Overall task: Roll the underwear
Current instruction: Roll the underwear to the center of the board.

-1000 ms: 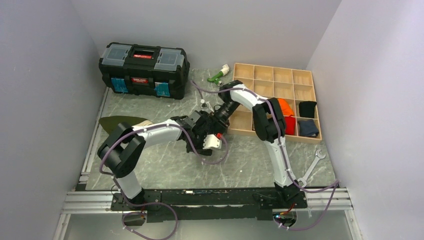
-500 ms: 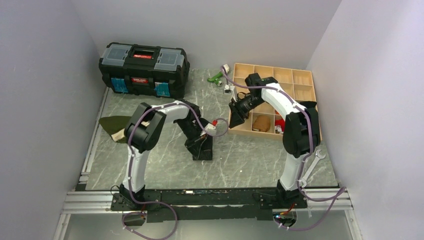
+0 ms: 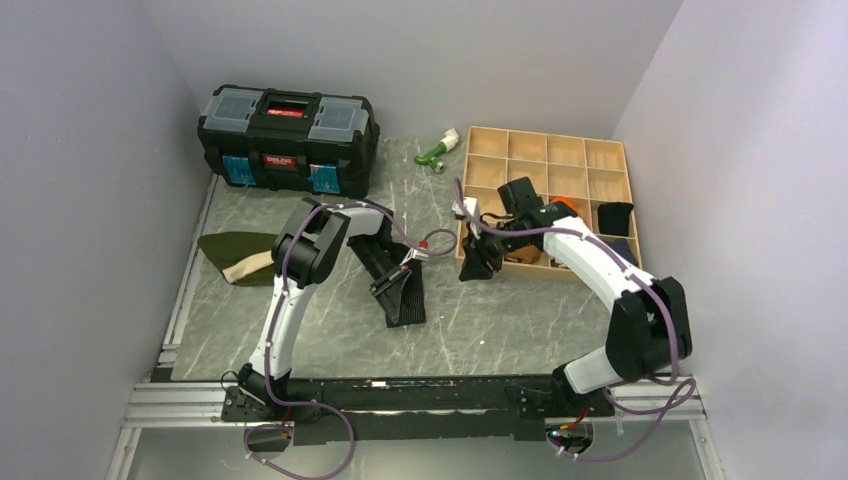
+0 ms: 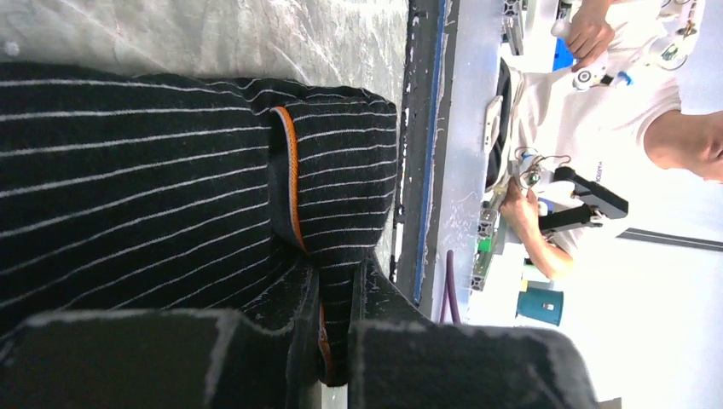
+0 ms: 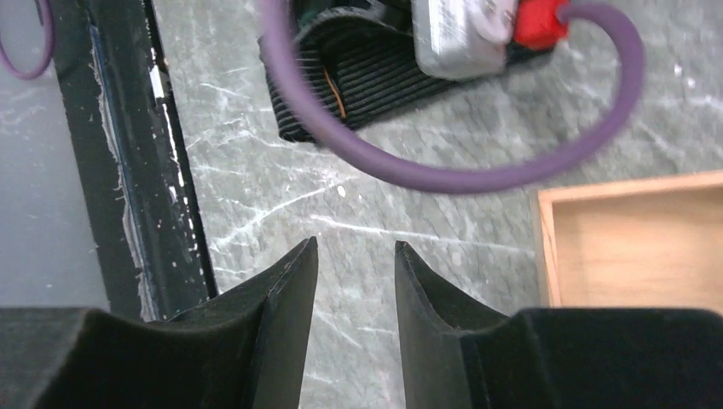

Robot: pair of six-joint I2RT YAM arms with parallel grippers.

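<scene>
The underwear [image 3: 404, 300] is black with fine grey stripes and lies folded into a narrow strip on the marble table, left of centre. It fills the left wrist view [image 4: 170, 187], where an orange seam shows. My left gripper [image 3: 392, 288] is shut on the underwear's edge; its fingers pinch the striped cloth [image 4: 337, 273]. My right gripper [image 3: 474, 264] is open and empty, hovering over bare table [image 5: 355, 251] by the wooden tray's front left corner, to the right of the underwear [image 5: 375, 77].
A black toolbox [image 3: 288, 125] stands at the back left. An olive green garment with a cream band [image 3: 235, 255] lies at the left. A wooden compartment tray [image 3: 545, 160] holds cloth bundles at the right. A green spray bottle [image 3: 437, 150] lies to the left of it. A purple cable [image 5: 460, 175] loops above the table.
My left arm has drawn back and moved the underwear slightly toward the table's front, still holding it. My right gripper has risen near the tray's front left corner.
</scene>
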